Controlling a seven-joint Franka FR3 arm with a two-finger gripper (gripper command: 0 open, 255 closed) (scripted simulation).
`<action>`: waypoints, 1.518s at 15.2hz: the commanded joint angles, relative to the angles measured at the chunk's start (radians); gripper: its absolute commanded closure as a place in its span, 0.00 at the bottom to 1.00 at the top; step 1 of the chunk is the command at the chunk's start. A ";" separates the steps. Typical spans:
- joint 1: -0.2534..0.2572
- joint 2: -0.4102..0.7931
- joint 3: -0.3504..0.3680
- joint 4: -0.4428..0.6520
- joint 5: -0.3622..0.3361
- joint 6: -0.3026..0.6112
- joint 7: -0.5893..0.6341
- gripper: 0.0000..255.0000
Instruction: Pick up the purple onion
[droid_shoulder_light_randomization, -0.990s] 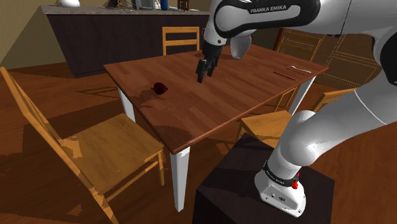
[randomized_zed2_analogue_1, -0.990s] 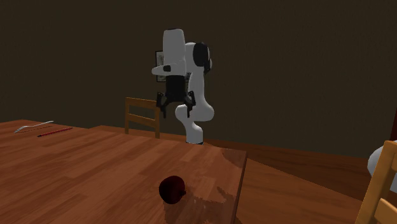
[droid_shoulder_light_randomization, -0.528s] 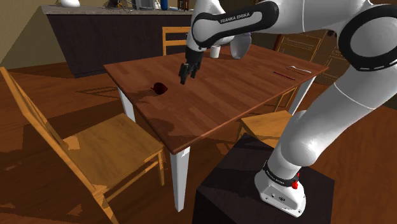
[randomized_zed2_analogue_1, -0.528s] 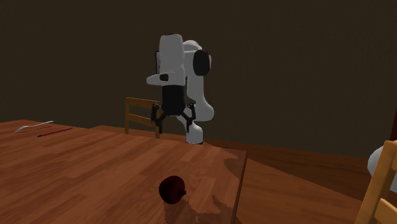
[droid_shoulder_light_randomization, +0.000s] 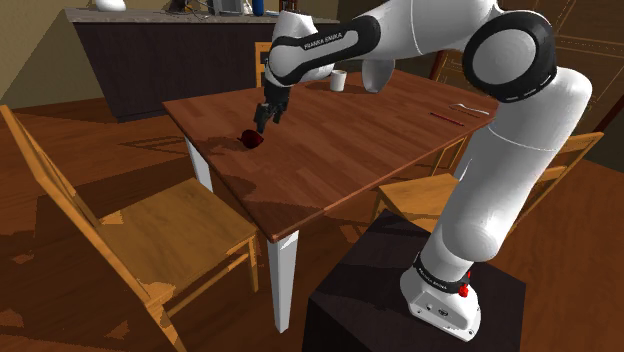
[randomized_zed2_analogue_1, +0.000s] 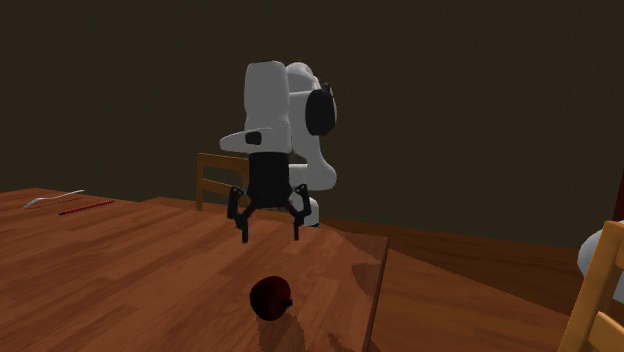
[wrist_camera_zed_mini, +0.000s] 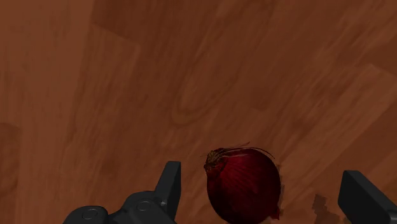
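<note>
While the fingers gape, the red onion lies sideways.

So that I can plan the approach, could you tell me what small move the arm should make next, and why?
Probably lower straight down, nudging slightly sideways so the dark red onion is centred. The jaws stand open above the table, and the wrist view shows the onion below and between them but nearer one side, so closing now would likely miss.
</note>
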 joint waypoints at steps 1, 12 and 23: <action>0.003 0.075 0.004 0.062 0.007 0.029 -0.010 0.00; 0.008 0.245 0.014 0.162 0.021 0.131 -0.033 0.00; 0.009 0.254 0.015 0.152 0.023 0.150 -0.034 1.00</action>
